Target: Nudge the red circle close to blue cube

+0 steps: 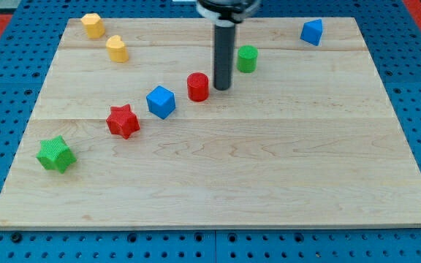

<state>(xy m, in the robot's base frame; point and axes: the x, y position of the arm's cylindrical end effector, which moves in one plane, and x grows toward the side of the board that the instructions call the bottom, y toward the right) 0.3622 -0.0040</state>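
The tip (222,88) sits just right of the red circle (198,86), near the frame's centre. The blue cube (161,101) lies just left of the circle. The arm ends in a bare rod, with no fingers.

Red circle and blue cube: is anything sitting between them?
No. In the camera view, only bare wood separates the red circle from the blue cube.

Tip (221,88) just beside red circle (198,87), on its right; blue cube (161,101) near on circle's left, apart, toward board's (269,175) top edge centre.
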